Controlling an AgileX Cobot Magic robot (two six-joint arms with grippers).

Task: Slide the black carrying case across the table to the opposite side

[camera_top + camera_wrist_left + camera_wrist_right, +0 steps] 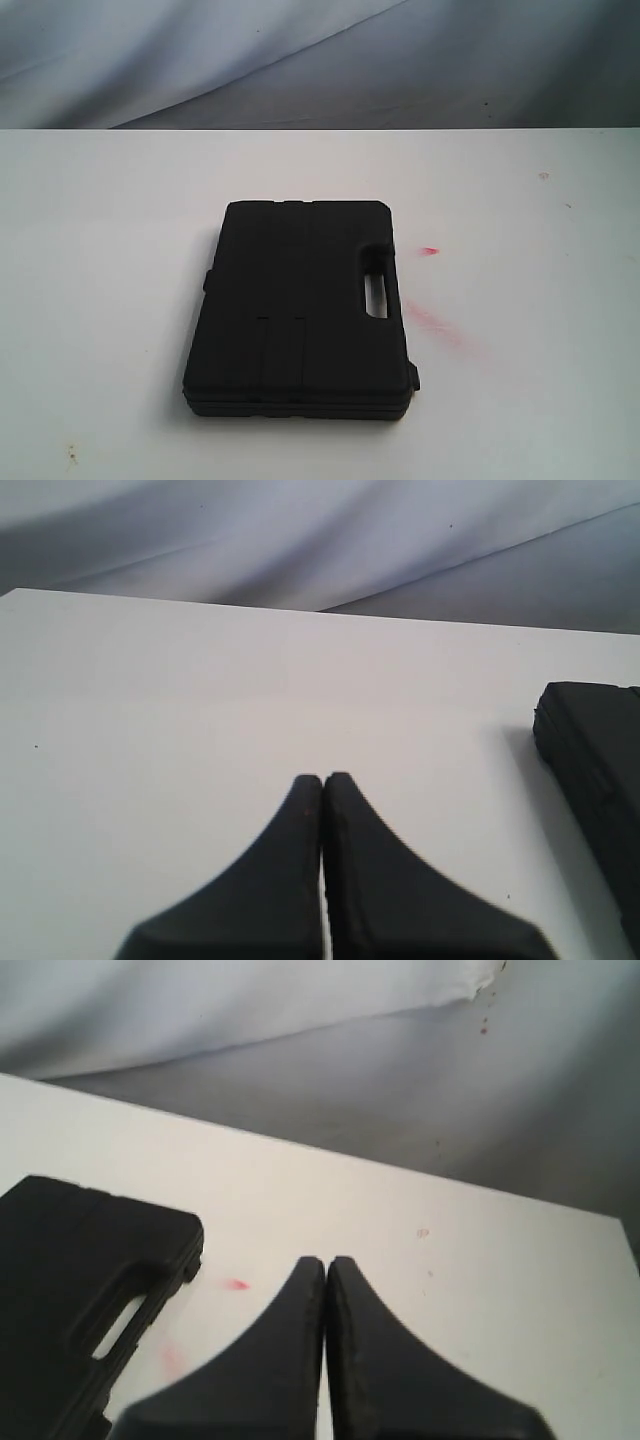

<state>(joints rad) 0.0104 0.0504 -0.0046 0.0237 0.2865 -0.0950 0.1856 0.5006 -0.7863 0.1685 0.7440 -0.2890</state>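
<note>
The black case (300, 310) lies flat near the middle of the white table (110, 250), its handle cutout on the side toward the right. Neither arm shows in the exterior view. In the left wrist view my left gripper (323, 779) is shut with nothing in it, over bare table, and a corner of the case (595, 770) sits off to one side, apart from it. My right gripper (326, 1261) is likewise shut and empty, with the handle end of the case (80, 1270) off to its side and not touching.
Pinkish-red smears (432, 322) mark the table just right of the case, and a small red spot (429, 250) lies above them. Grey cloth (300, 60) hangs behind the table's far edge. A few dark specks (70, 455) dot the near left.
</note>
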